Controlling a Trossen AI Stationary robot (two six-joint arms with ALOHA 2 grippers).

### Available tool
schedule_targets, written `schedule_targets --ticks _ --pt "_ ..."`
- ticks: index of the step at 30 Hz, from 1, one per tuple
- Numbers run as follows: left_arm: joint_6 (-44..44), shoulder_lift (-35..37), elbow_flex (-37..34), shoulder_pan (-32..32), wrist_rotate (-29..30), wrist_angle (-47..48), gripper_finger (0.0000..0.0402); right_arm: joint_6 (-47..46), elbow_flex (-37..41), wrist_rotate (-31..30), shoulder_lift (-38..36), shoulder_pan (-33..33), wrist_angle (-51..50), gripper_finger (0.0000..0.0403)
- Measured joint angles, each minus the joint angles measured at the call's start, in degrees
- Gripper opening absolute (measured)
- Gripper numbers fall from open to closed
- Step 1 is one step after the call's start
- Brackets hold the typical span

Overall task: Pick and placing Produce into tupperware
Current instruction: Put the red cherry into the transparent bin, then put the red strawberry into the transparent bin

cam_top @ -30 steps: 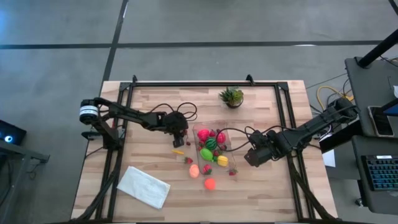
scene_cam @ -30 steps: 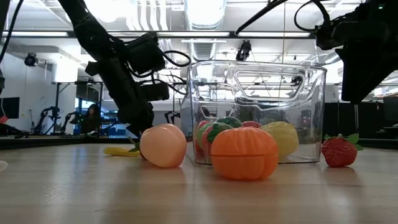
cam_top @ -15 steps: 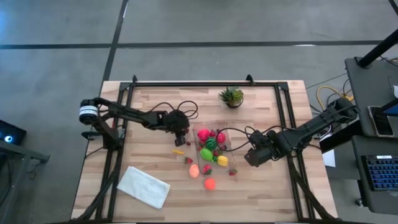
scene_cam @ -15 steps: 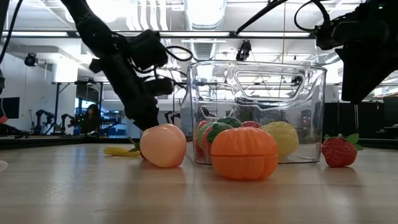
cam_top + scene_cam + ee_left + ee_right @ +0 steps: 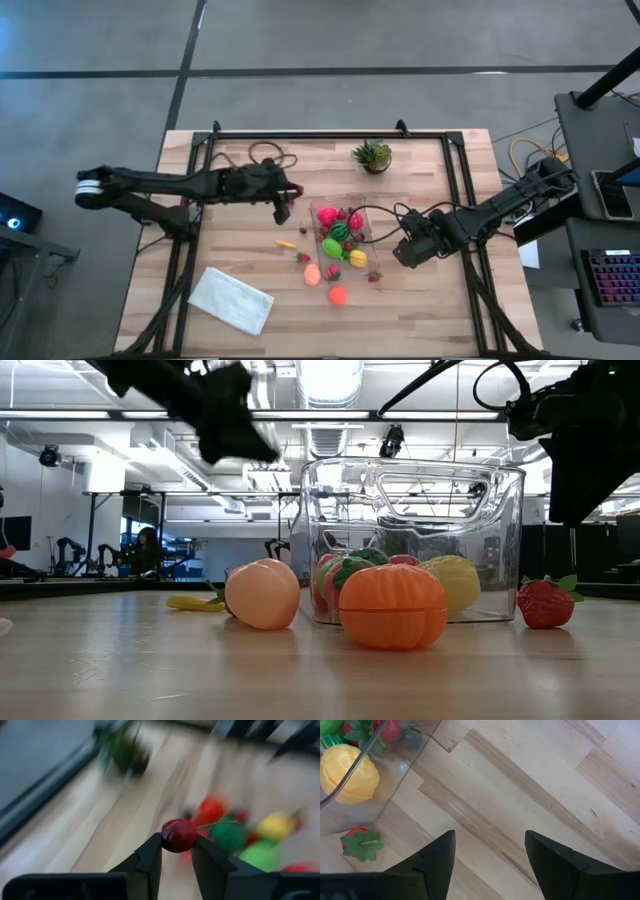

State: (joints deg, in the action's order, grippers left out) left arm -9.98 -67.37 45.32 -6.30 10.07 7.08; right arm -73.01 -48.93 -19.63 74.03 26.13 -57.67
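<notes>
Carrying a small dark-red round cherry toy (image 5: 178, 835) clamped between its fingers, left hand (image 5: 281, 208) now lifted clear of the wooden counter (image 5: 240, 255), where a second ago it sat low beside the clear rectangular plastic tupperware (image 5: 366, 216). Pick judged complete; transfer over the container next, with several fruits already inside and an orange round fruit (image 5: 337, 295) among those outside. Right hand (image 5: 490, 857) parked beside the container, fingers apart, empty.
</notes>
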Motion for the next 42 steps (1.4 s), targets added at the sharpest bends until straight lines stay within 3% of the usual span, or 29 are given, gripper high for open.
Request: schedule_targets --ticks 4,11,19,25,32,37,42 --pt "-0.12 0.81 -0.03 0.41 -3.01 -4.07 0.0081 -0.49 0.00 -1.30 -0.01 -0.02 -0.09 0.0231" --pt "-2.22 -9.44 2.45 1.35 -14.29 -8.06 0.0081 -9.12 0.00 -2.90 -0.35 0.15 -0.70 0.0231" --pt "-7.62 -20.33 10.47 1.89 -14.42 -8.15 0.0089 -9.42 -0.02 -12.00 -5.56 1.36 -0.72 0.0231" --pt "-17.10 -24.89 14.70 1.76 -14.32 -7.59 0.0154 -4.41 -0.02 -16.40 -11.40 1.36 -2.23 0.0231" --pt "-21.58 -24.69 15.28 1.76 -14.14 -7.23 0.0242 -1.29 -0.02 -21.22 -18.30 1.35 -8.82 0.0231" --pt "-21.10 -21.08 15.28 1.76 -14.13 -3.45 0.0245 2.29 -0.02 -22.29 -22.39 1.32 -13.35 0.0231" --pt "-22.60 -18.00 15.22 2.26 -14.06 -1.34 0.0236 7.46 0.02 -17.78 -24.48 1.11 -14.11 0.0231"
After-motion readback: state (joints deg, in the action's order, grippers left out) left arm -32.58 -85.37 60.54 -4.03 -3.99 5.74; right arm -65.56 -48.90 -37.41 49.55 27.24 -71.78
